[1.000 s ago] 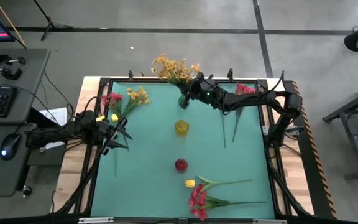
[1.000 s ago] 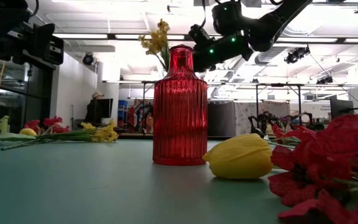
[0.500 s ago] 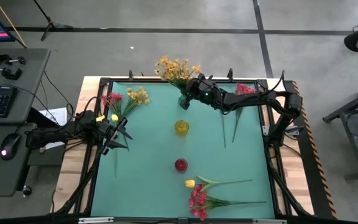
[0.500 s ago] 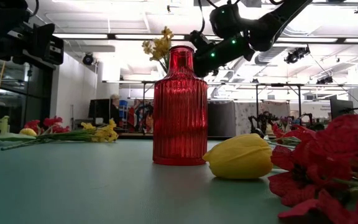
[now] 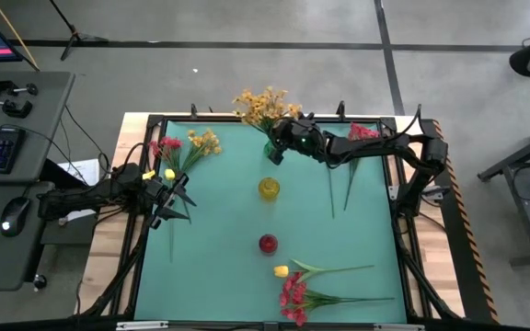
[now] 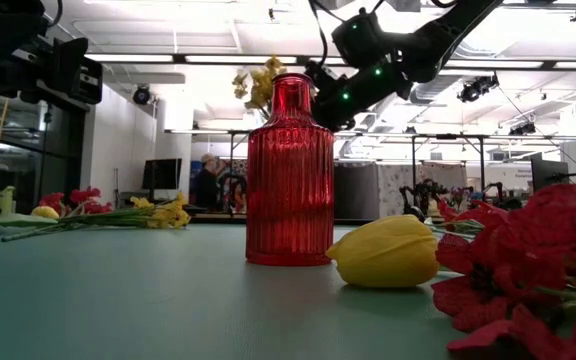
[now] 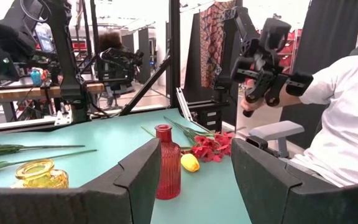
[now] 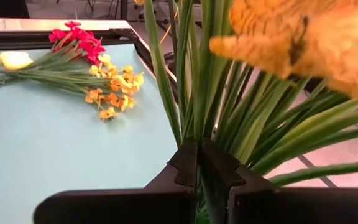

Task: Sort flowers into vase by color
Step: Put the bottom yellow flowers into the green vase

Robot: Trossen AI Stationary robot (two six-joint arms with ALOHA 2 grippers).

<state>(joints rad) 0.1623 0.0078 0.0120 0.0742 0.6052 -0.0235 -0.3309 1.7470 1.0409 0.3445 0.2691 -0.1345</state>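
My right gripper point(image 5: 282, 142) hovers over the table's far middle, shut on an orange-yellow spray point(image 5: 265, 103), whose blossoms point(image 6: 260, 82) show above the red vase point(image 6: 289, 170) in the low view. A green vase point(image 5: 271, 150) stands just under the gripper; whether the stalks reach into it is hidden. My left gripper point(image 5: 171, 199) waits open at the left edge. A yellow vase point(image 5: 269, 188) and the red vase point(image 5: 268, 244) stand along the table's middle. My right gripper point(image 8: 199, 163) has the orange-yellow spray's bundle of green stalks point(image 8: 197, 118) pinched between its two fingers, several stalks together, below the blossoms point(image 8: 297, 43). The fingers lie across the stalks. The spray stands roughly upright, blossoms above the fingers; the stalks' lower ends are hidden by the gripper.
Pink-red, orange-yellow and yellow flowers point(image 5: 184, 150) lie by the far left corner. A yellow tulip point(image 5: 282, 271) and a pink-red cluster point(image 5: 293, 299) lie near the near edge. A pink-red stem point(image 5: 361, 131) lies at the far right. A person in white sits beyond the table point(image 7: 347, 124).
My right gripper has moved a little toward the table's near side and down, keeping its hold. The spray has gone with it: in the low view its blossoms now sit lower and closer to the red vase's neck.
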